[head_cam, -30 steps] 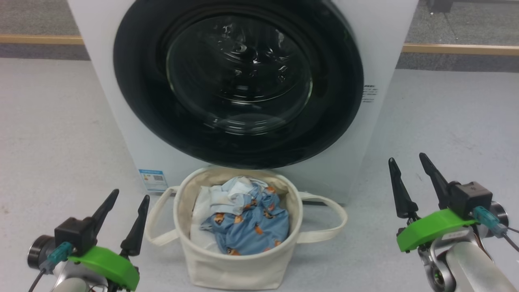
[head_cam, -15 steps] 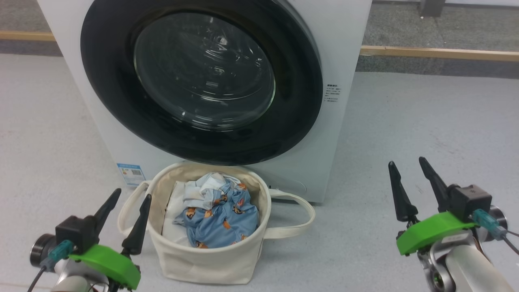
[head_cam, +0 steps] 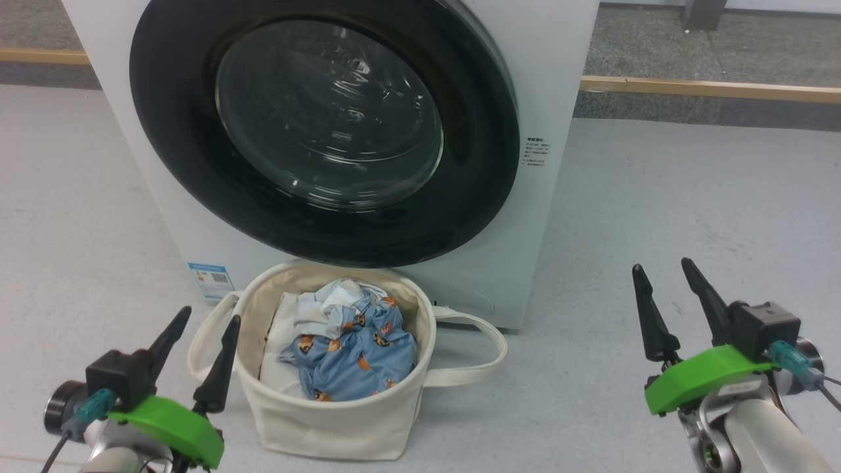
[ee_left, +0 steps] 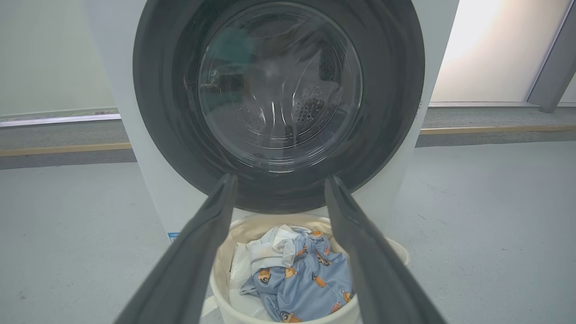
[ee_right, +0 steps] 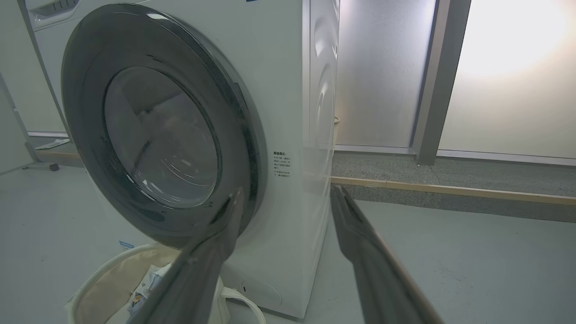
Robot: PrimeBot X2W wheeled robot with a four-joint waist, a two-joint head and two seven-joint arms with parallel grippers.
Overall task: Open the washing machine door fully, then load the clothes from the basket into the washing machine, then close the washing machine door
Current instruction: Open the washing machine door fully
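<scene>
Pale grey floor (head_cam: 690, 210) spreads across the head view and meets a wooden strip (head_cam: 709, 87) towards 1 o'clock, with a darker grey band behind it. The washing machine (head_cam: 552, 72) stands on this floor from 10 to 12 o'clock, a white box with its front turned to the camera. The washing machine door (head_cam: 164, 144) covers most of that front. Its glossy black rim lies flat against the white panel, closed, and the clear glass bowl (head_cam: 328, 112) at its centre shows the drum dimly behind reflections.

At 6 to 7 o'clock, just in front of the machine and below the door's lower edge, the basket (head_cam: 328, 420) sits upright on the floor, with one loop handle (head_cam: 473, 368) drooping out at each side. The clothes (head_cam: 355, 361) lie crumpled inside it, light blue with small orange-brown bears. A plain white bundle (head_cam: 272, 368) is pressed against the inner wall at the 9 o'clock side of the tub.

The left gripper (head_cam: 209, 316) hangs at 7 o'clock, just beside the basket's near handle. Its two dark fingers are spread apart and hold nothing; in its wrist view they frame the basket and the door's lower rim. The right gripper (head_cam: 661, 265) hangs at 4 o'clock, well apart from the basket, jaws likewise spread and empty. A small blue label sticker (head_cam: 210, 281) marks the machine's front at 8 o'clock of the door.
</scene>
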